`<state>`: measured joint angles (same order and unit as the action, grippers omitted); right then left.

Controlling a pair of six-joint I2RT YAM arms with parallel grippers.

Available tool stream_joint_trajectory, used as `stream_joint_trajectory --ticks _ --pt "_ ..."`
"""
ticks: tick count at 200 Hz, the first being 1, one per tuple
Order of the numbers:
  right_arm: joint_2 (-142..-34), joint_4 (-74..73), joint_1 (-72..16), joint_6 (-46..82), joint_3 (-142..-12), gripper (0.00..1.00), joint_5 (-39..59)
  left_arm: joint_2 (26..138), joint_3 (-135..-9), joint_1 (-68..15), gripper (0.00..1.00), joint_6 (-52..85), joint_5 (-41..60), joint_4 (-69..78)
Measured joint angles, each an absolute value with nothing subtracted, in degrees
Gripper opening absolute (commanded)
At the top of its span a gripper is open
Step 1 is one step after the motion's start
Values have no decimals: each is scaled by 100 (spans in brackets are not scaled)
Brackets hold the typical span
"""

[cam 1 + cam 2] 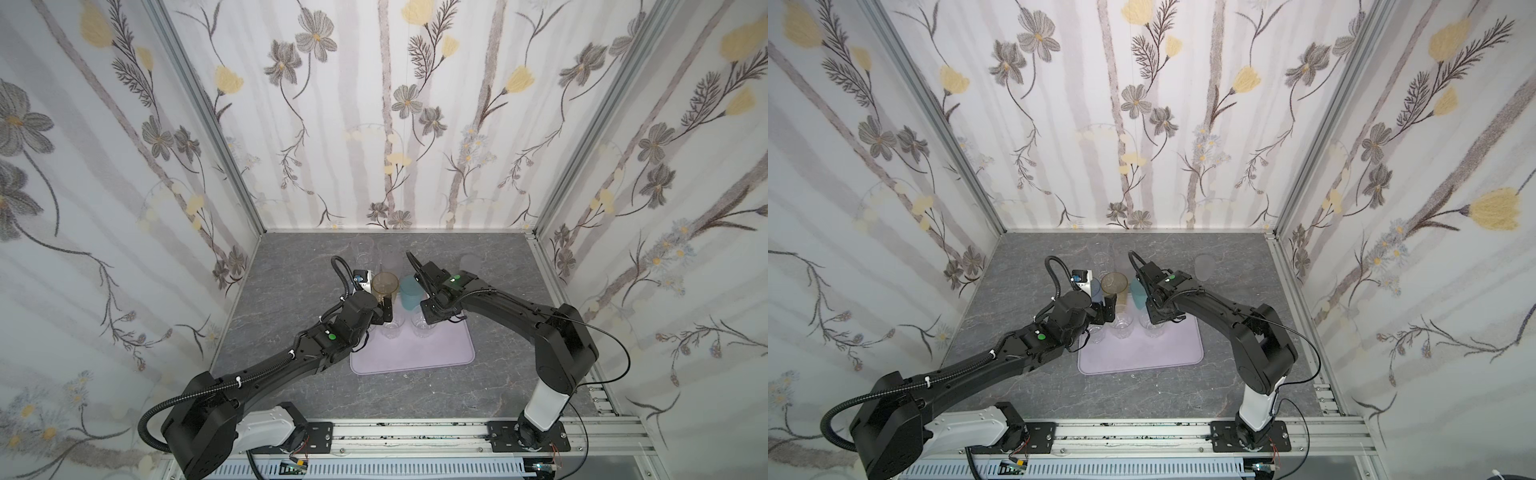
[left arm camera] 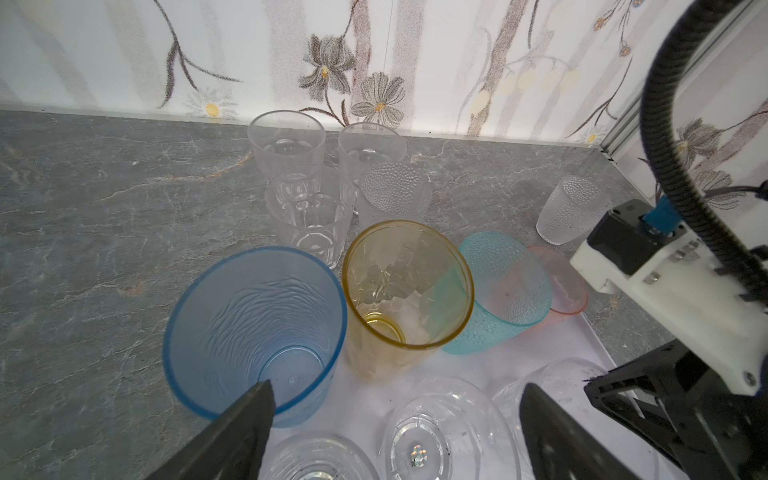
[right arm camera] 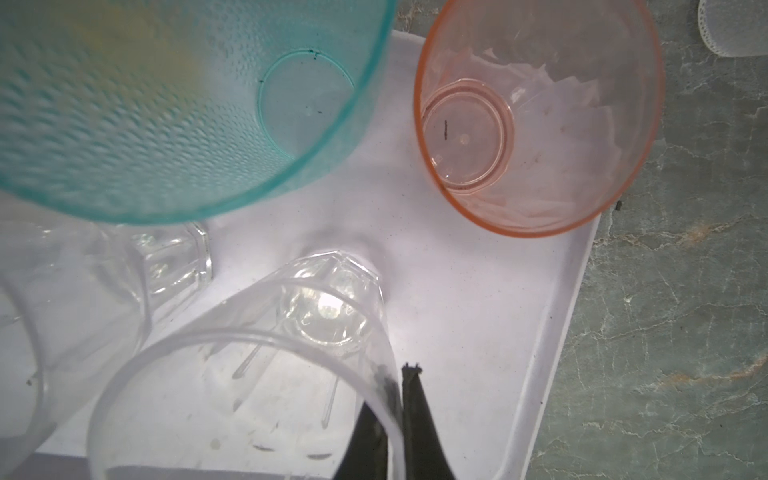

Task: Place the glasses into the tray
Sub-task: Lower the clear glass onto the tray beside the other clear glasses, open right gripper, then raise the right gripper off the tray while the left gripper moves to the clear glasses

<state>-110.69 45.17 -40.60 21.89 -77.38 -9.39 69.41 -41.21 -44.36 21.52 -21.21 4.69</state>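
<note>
The pale lilac tray holds a row of tinted glasses along its far edge: blue, amber, teal and pink. In front of them stand clear glasses. My right gripper is shut on the rim wall of one clear glass, one finger inside and one outside. My left gripper hangs open above another clear glass, touching nothing. In a top view it sits by the amber glass.
Behind the tray on the grey marbled table stand three clear glasses and a frosted dimpled one. Another frosted glass stands alone at the back right. Flowered walls close in three sides.
</note>
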Motion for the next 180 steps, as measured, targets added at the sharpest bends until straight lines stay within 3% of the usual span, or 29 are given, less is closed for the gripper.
stream_joint_trajectory --ticks 92,131,180 --pt "-11284 4506 -4060 2154 -7924 9 -937 6925 -4058 -4379 95 2250 -2091 467" --pt "-11362 4486 -4053 2154 -7983 15 -939 6862 -4007 -4335 95 2309 -2091 467" --pt "-11297 4598 -4045 2134 -8149 31 -934 6766 -4040 -4189 95 2477 -2088 388"
